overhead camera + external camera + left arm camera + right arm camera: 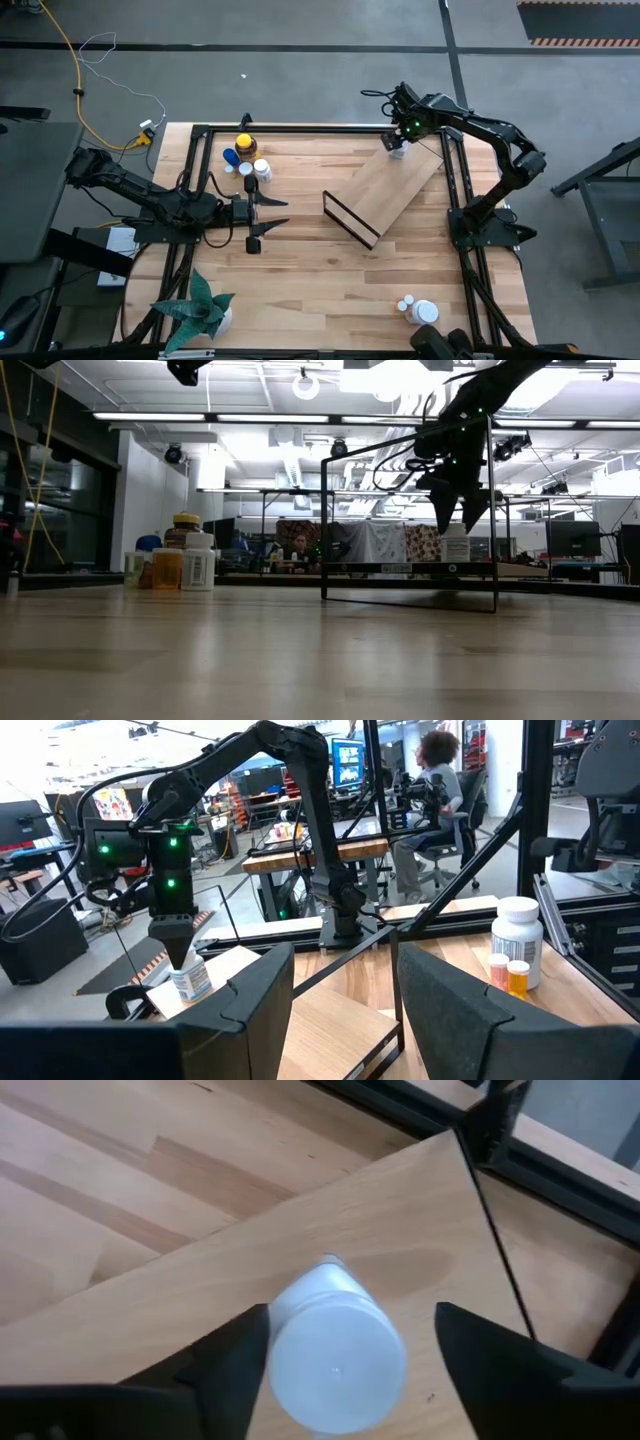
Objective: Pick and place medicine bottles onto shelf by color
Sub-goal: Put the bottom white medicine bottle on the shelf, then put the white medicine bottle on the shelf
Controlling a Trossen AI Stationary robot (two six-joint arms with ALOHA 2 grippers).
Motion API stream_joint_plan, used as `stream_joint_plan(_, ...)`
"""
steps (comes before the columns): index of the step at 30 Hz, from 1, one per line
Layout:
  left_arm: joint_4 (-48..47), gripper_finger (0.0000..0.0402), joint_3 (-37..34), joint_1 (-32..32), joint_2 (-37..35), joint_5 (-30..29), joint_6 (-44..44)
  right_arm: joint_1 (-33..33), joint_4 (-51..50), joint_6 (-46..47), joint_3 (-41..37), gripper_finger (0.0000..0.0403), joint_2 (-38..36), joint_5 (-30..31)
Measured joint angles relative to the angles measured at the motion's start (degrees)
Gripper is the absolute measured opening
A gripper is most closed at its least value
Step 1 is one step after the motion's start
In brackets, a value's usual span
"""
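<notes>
Right under my right wrist cam: white cap, white medicine bottle (335, 1345), standing upright on the shelf (200, 1295). My right gripper (340, 1350) straddles it from above, fingers (225, 1360) spread wide either side, clear gap on the right side only, left finger right up against the bottle. So nothing held.

High view: right gripper (397, 143) sits over the shelf's far corner (385, 185), near the back rail of the table frame. Low view shows the bottle (455, 546) up on the shelf board (400, 568), right gripper (459, 515) fingers pointing down just above the cap.

Left gripper (268, 212) waits high over the table (330, 290), left of the shelf, fingers (455, 1010) partly apart, empty between them.

Rest of the bottles: cluster at back left, amber one w/ yellow cap (245, 146), blue one (231, 157), white ones (261, 170) beside. Same group in low view (180, 560). Second group front right, big white bottle (424, 312) w/ small orange ones (405, 303) touching or just beside, can't tell which.

Potted plant (200, 310) at front left corner. Person seated at a desk beyond the table (440, 790).
</notes>
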Motion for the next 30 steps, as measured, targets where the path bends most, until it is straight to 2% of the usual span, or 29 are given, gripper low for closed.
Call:
stream_joint_plan(4,0.0,0.017,0.0,-0.01,0.0,-0.01,0.0,-0.24,-1.7,-0.26,0.63,0.0309,-0.12,0.17)
stream_joint_plan(10,0.0,0.017,0.0,-0.02,0.0,-0.05,0.0,0.03,-4.48,-2.73,4.24,0.0311,-3.4,0.15)
stream_joint_plan(14,-0.23,0.017,0.0,-0.01,0.0,-0.75,0.02,2.19,-3.72,-5.14,4.1,0.0312,-8.96,0.03)
stream_joint_plan(18,-2.1,0.017,0.0,0.0,-0.92,-2.27,-0.11,7.06,-0.29,-6.51,-0.64,0.0312,-16.96,-0.11)
stream_joint_plan(23,-7.06,0.017,0.0,-0.02,-4.78,-2.24,-2.94,16.33,14.8,-5.57,-14.4,0.0312,-30.87,-2.53)
stream_joint_plan(27,-10.45,0.017,0.0,-0.02,-8.66,-1.77,-5.31,24.68,37.04,-3.79,-29.22,0.0312,-41.77,-4.82)
stream_joint_plan(30,-12.62,0.017,0.0,-0.02,-10.34,-1.79,-6.07,30.11,53.28,-2.62,-38.47,0.0312,-46.4,-5.08)
